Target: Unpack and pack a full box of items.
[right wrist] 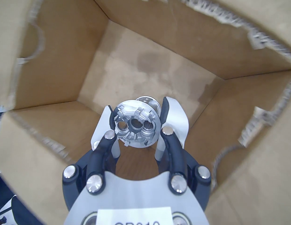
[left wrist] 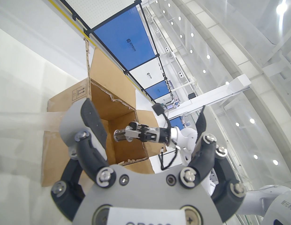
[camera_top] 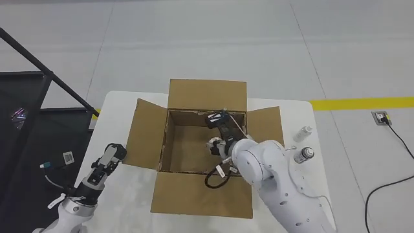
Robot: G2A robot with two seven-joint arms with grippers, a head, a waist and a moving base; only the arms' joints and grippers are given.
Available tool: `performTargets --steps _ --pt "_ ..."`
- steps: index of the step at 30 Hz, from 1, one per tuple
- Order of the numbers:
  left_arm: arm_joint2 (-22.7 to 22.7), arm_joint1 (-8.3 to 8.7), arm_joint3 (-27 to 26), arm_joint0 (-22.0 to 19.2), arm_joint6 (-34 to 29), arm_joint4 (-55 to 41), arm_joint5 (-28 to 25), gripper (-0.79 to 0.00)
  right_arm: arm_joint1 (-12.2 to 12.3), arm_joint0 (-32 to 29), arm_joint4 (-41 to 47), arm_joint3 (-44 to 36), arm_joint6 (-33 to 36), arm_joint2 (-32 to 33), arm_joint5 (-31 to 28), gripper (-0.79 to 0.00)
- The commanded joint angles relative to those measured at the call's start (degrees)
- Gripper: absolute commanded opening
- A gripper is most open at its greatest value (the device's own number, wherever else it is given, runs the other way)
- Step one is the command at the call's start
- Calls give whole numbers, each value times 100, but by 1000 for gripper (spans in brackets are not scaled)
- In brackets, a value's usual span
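Over bare floor of open cardboard box (camera_top: 202, 194), mid-table: silver round metal part (right wrist: 136, 126), flanged, holes ringing central bore. Part's lower end hidden behind flange. Right gripper (right wrist: 138, 106) clamped on flange rim. Left gripper (left wrist: 145, 111) spread wide, holding nothing, left of box.

Counting now: one open cardboard box (camera_top: 200, 197), one round metal part (right wrist: 136, 125), and two small bottles (camera_top: 303, 131) (camera_top: 304, 155) alongside.
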Motion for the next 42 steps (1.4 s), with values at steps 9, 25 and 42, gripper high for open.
performTargets --steps 9,25,42 --pt "0 0 0 0 0 0 0 0 298 -2366 151 -3593 -570 1763 -286 -785" --pt "0 0 0 0 0 0 0 0 364 -5325 2315 -3593 -2549 4783 -529 -785" --pt "0 0 0 0 0 0 0 0 482 -4409 2308 -964 -2282 4501 -278 -770"
